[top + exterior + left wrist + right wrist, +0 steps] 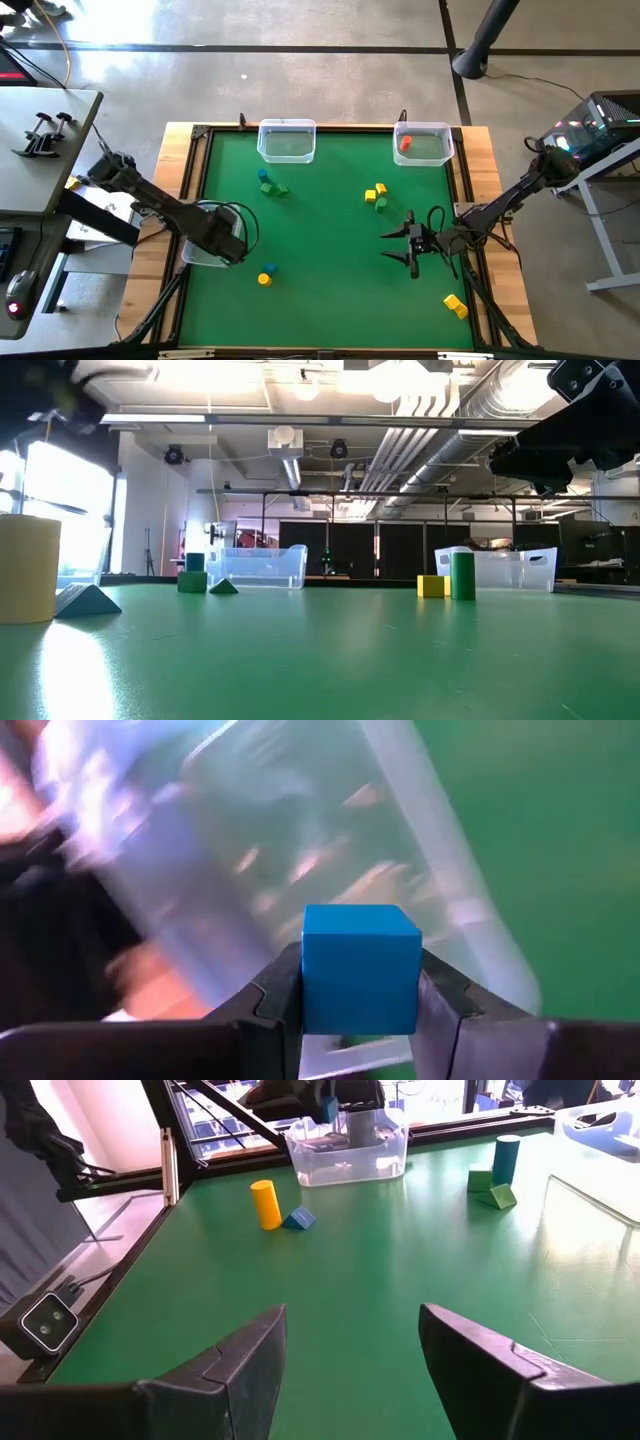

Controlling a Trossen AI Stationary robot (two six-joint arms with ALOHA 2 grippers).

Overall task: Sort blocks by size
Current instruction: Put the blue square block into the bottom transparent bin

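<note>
The left gripper is closed on a blue cube, pinched squarely between its two fingers, and it hangs directly over a clear bin at the left edge of the table. Judging from that, the drop into this bin is the step in hand, not yet made. Whether the bin already holds anything I cannot tell — the arm covers most of it from above and the wrist picture shows only blurred clear plastic.

The right gripper hovers with its fingers partly open and nothing between them, above bare green surface near the right edge.

Two more clear bins stand along the far edge. The far right bin has one red block in it; the far left bin looks empty from above.

Most of the sorting seems left to do. Loose on the table are:
- a blue cylinder and green pieces just in front of the far left bin
- a yellow and green cluster towards the middle
- a yellow cylinder with a small blue wedge beside it, near the left gripper's bin
- yellow blocks by the near right corner

So roughly two pieces are dealt with — the rest still lie out.
</note>
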